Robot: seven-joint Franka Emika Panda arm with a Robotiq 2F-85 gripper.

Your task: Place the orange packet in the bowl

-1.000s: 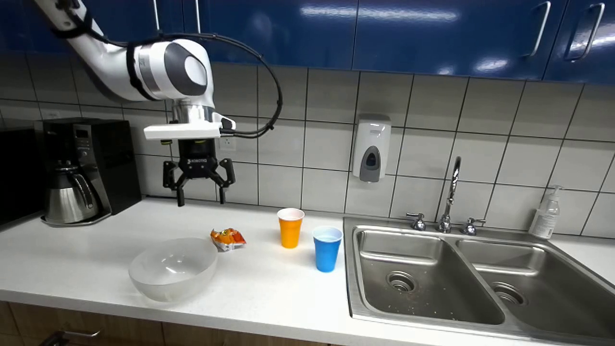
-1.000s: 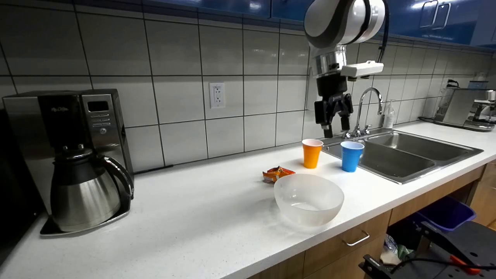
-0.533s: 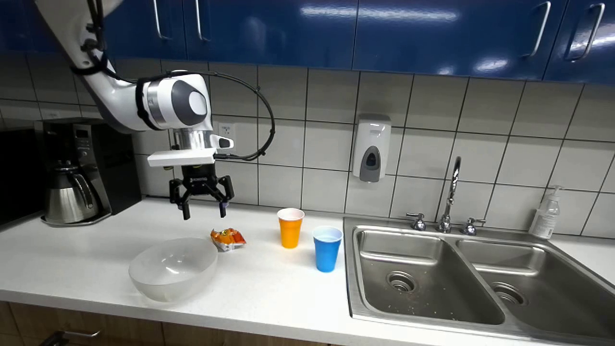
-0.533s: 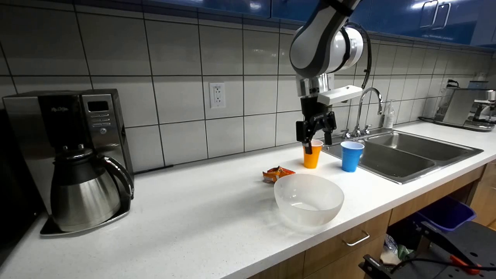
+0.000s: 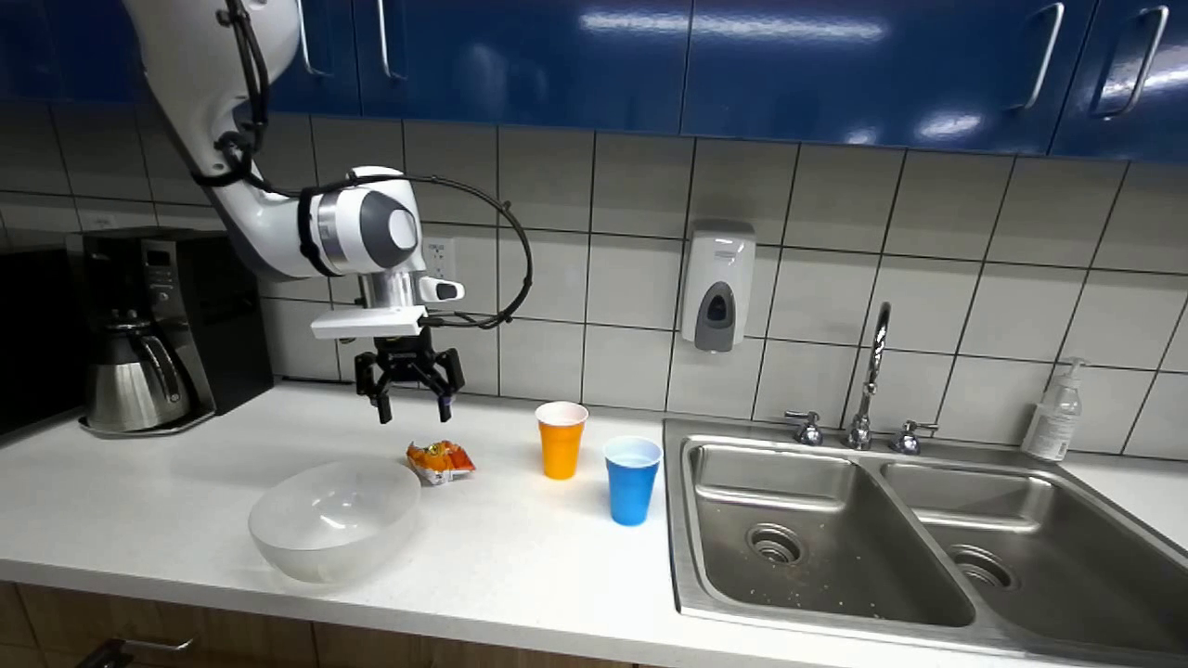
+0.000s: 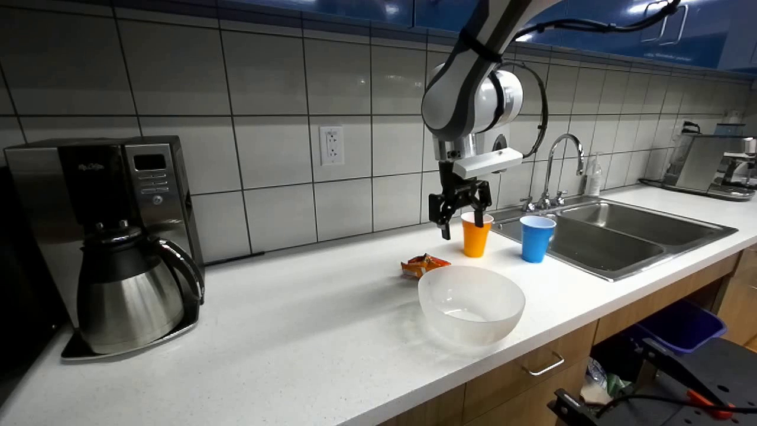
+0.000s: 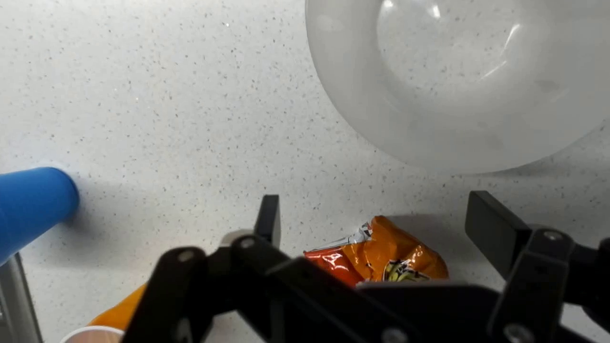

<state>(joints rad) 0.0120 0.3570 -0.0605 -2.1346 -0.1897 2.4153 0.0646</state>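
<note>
The orange packet point(image 5: 441, 462) lies crinkled on the white counter, right behind the bowl in an exterior view; it shows also in an exterior view point(image 6: 423, 264). The translucent bowl point(image 5: 327, 557) stands upright beside it and looks empty; it shows also in an exterior view point(image 6: 473, 329) and the wrist view point(image 7: 410, 138). My gripper point(image 5: 415, 414) is open and empty, pointing down above the counter, over and slightly in front of the packet. In the wrist view the packet point(image 7: 395, 247) lies between the spread fingers point(image 7: 374, 216), its lower part hidden by the gripper body.
An orange cup point(image 5: 561, 441) and a blue cup point(image 5: 632, 482) stand upright right of the packet. The steel sink point(image 5: 682, 557) lies beyond them. A coffee maker point(image 6: 142, 236) stands at the counter's other end. A tiled wall point(image 5: 548, 278) is behind.
My gripper has come down from higher up and shifted towards the packet, staying open. The packet, bowl and cups have not moved.
</note>
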